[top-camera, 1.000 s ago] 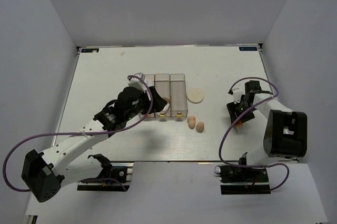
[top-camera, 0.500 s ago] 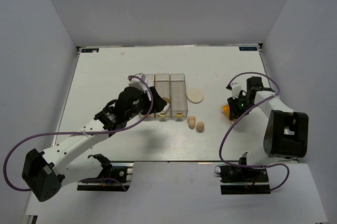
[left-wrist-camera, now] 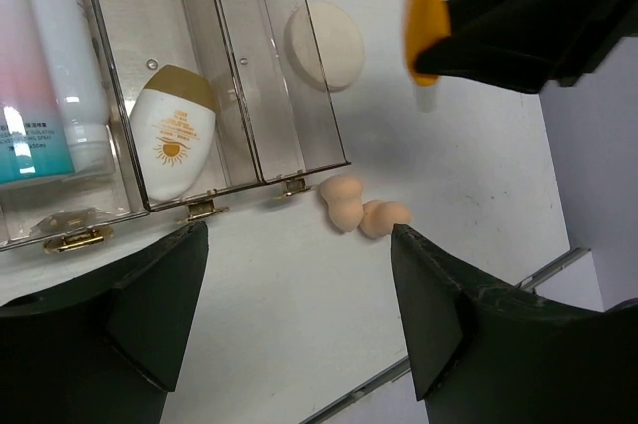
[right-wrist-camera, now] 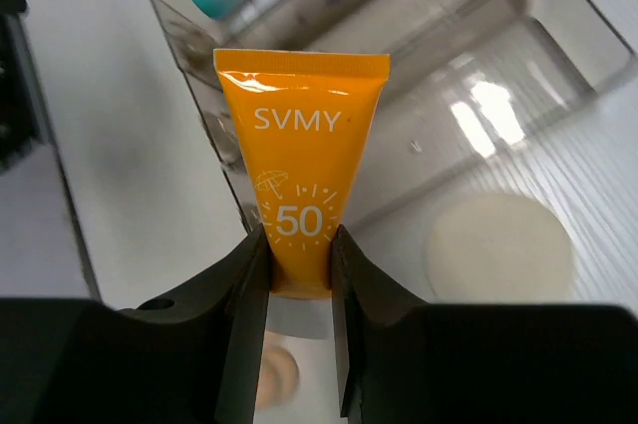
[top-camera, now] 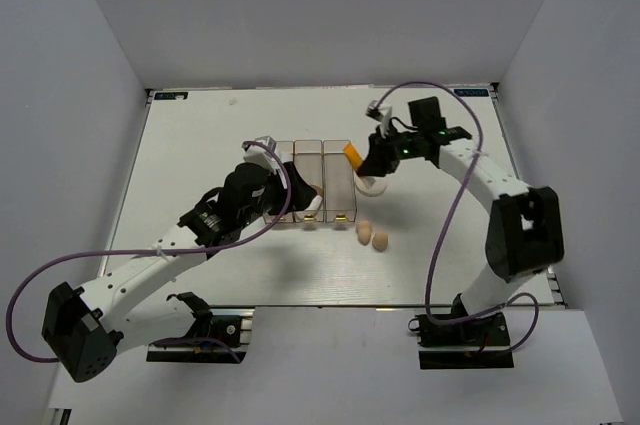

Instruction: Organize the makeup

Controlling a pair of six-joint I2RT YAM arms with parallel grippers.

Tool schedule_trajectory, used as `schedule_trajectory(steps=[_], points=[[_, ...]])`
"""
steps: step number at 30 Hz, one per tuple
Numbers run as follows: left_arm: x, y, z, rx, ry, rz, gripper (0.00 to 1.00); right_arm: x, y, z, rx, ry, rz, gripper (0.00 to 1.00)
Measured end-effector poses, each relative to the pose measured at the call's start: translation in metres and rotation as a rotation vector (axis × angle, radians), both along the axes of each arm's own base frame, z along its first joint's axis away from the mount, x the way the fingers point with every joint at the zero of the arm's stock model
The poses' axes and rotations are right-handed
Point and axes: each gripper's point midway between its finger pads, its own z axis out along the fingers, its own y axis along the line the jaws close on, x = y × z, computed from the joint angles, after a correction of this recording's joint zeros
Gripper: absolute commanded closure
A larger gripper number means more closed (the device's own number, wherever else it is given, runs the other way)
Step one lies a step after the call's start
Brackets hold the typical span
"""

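Note:
My right gripper (top-camera: 368,163) is shut on the orange tube (top-camera: 353,156) and holds it in the air beside the right bin (top-camera: 340,181), above the cream round puff (top-camera: 373,183). In the right wrist view the fingers (right-wrist-camera: 244,284) pinch the tube (right-wrist-camera: 299,175) near its cap. My left gripper (top-camera: 300,195) is open and empty over the bins' near ends. The pink-and-teal bottle (left-wrist-camera: 25,75) and white bottle (left-wrist-camera: 70,55) lie in the left bin. The white oval sunscreen bottle lies in the middle bin. Two tan sponges (top-camera: 372,235) lie on the table.
The three clear bins stand side by side mid-table, with gold hinges at their near ends; the right one (left-wrist-camera: 289,65) holds nothing. The sponges (left-wrist-camera: 361,210) lie just right of the bins' near corner. White walls close in the table on three sides.
My right arm has swung from the table's right side up and to the left, carrying the orange tube to the right bin and puff. The left arm has barely moved.

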Motion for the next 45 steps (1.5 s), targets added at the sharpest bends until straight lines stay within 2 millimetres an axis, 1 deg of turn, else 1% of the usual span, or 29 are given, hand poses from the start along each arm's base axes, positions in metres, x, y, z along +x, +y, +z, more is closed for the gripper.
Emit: schedule_trajectory(steps=[3, 7, 10, 12, 14, 15, 17, 20, 23, 26, 34, 36, 39, 40, 41, 43, 44, 45], points=[[0.001, 0.002, 0.006, -0.005, -0.015, 0.012, 0.17, 0.007, 0.047, -0.006, 0.060, 0.064, 0.061, 0.73], [-0.001, 0.010, 0.019, -0.024, -0.045, 0.034, 0.17, 0.021, 0.096, -0.008, 0.138, 0.113, 0.089, 0.72], [-0.003, 0.015, 0.028, -0.040, -0.064, 0.053, 0.17, 0.027, 0.125, -0.005, 0.195, 0.127, 0.097, 0.72], [-0.004, 0.019, 0.031, -0.042, -0.069, 0.062, 0.17, 0.029, 0.140, -0.005, 0.220, 0.135, 0.098, 0.70], [-0.004, 0.020, 0.031, -0.040, -0.071, 0.069, 0.17, 0.030, 0.153, -0.006, 0.238, 0.133, 0.098, 0.67], [-0.004, 0.021, 0.031, -0.038, -0.070, 0.071, 0.17, 0.030, 0.158, -0.008, 0.243, 0.131, 0.102, 0.64], [-0.004, 0.022, 0.030, -0.034, -0.066, 0.077, 0.17, 0.030, 0.166, -0.013, 0.251, 0.131, 0.104, 0.62], [-0.005, 0.023, 0.028, -0.030, -0.060, 0.079, 0.17, 0.032, 0.173, -0.024, 0.245, 0.119, 0.104, 0.56], [-0.005, 0.023, 0.027, -0.029, -0.058, 0.082, 0.17, 0.036, 0.172, -0.036, 0.226, 0.113, 0.093, 0.48], [-0.005, 0.023, 0.027, -0.029, -0.058, 0.082, 0.17, 0.041, 0.171, -0.040, 0.215, 0.089, 0.084, 0.42], [-0.003, 0.022, 0.022, -0.016, -0.044, 0.081, 0.17, 0.049, 0.167, -0.042, 0.198, 0.043, 0.071, 0.41], [-0.003, 0.021, 0.021, -0.014, -0.043, 0.081, 0.17, 0.050, 0.167, -0.042, 0.197, 0.039, 0.072, 0.44], [-0.003, 0.021, 0.021, -0.014, -0.042, 0.079, 0.18, 0.052, 0.164, -0.039, 0.197, 0.032, 0.077, 0.63], [-0.003, 0.020, 0.021, -0.014, -0.041, 0.076, 0.19, 0.054, 0.164, -0.037, 0.198, 0.028, 0.076, 0.77], [-0.003, 0.019, 0.020, -0.014, -0.040, 0.070, 0.20, 0.058, 0.162, -0.031, 0.203, 0.022, 0.070, 0.86], [-0.001, 0.014, 0.019, -0.011, -0.032, 0.052, 0.26, 0.065, 0.153, -0.020, 0.205, 0.008, 0.049, 1.00], [0.000, 0.009, 0.018, -0.008, -0.027, 0.038, 0.28, 0.069, 0.146, -0.013, 0.205, -0.003, 0.031, 1.00], [0.002, 0.005, 0.017, -0.002, -0.020, 0.023, 0.38, 0.075, 0.136, -0.004, 0.205, -0.014, 0.005, 1.00]])
